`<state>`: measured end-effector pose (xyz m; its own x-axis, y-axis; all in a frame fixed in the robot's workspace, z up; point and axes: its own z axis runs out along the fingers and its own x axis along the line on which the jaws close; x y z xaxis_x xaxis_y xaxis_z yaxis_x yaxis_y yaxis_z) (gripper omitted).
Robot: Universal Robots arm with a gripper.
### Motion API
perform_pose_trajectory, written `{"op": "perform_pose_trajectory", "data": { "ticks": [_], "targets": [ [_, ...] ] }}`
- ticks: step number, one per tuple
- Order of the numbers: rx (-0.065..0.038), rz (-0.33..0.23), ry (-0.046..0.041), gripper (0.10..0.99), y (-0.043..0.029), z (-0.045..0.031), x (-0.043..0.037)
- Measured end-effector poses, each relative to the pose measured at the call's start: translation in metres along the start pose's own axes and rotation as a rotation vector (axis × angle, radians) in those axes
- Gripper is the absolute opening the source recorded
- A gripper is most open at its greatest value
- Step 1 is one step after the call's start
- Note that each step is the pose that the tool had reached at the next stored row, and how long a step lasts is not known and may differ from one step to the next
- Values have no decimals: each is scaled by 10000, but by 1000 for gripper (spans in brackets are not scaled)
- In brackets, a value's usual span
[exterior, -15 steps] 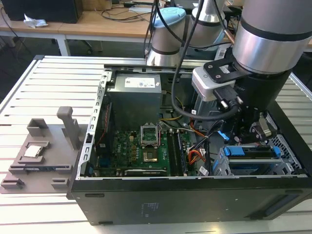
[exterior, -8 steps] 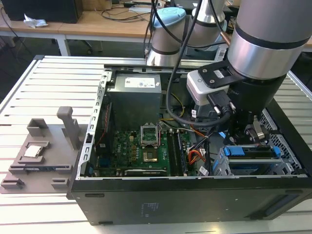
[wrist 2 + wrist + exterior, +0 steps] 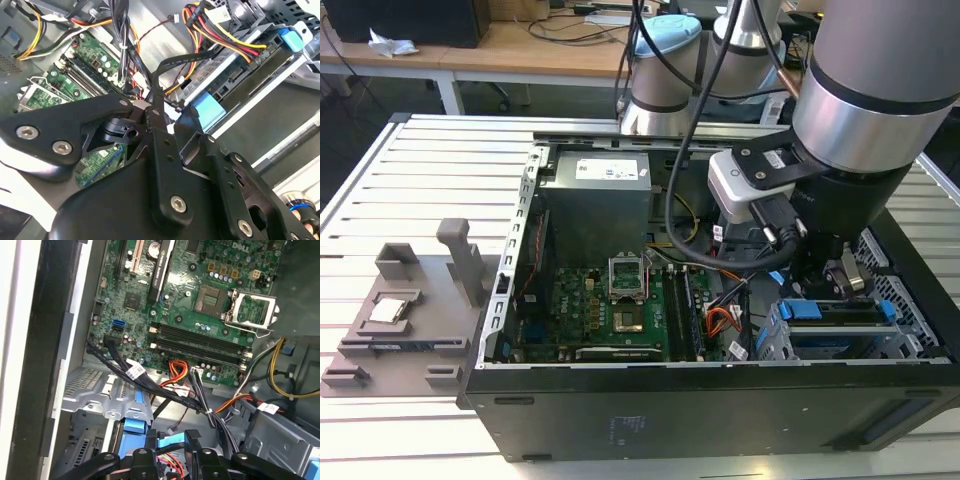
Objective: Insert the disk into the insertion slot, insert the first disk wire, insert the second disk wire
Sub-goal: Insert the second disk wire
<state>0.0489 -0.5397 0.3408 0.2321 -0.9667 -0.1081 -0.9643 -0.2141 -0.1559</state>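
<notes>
Silver-grey perforated sheet metal forms the slot [image 3: 772, 338], a boxy cage at the exterior view's right end of the open black case [image 3: 670, 420]. The disk [image 3: 820, 312] stands inside it, upright, with its bright blue plastic carrier showing at the cage's top. Beside the cage lie a green motherboard [image 3: 610, 300], studded with small parts, and a plain grey power supply [image 3: 595, 200].

The case stands on a white table [image 3: 420, 170] of long metal slats. A grey moulded fixture [image 3: 400, 320] lies on the table at the exterior view's left, and wooden desks [image 3: 520, 45] stand behind.

The black end effector [image 3: 817, 278] hangs just above the disk's end. In the second wrist view a bundle of red, yellow and black wires [image 3: 225, 35] reaches the disk [image 3: 207, 107]. A flat black wire [image 3: 185, 57] runs up from right at the end effector [image 3: 169, 112]. Whether it is clamped on that wire, I cannot tell, but it is about half open.
</notes>
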Motion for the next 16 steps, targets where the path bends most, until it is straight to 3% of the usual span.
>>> {"op": "perform_pose_trajectory", "data": {
  "ticks": [3, 7, 12, 14, 15, 16],
  "targets": [
    [-17, 41, -65, 361, -2, 50, 3],
    [-22, 41, -68, 361, 7, 107, 9],
    [-22, 42, -67, 361, 9, 119, 10],
    [-23, 42, -67, 278, 9, 120, 10],
    [-23, 42, -67, 278, 9, 121, 11],
    [-22, 42, -68, 176, 9, 122, 11]
  ]
}}
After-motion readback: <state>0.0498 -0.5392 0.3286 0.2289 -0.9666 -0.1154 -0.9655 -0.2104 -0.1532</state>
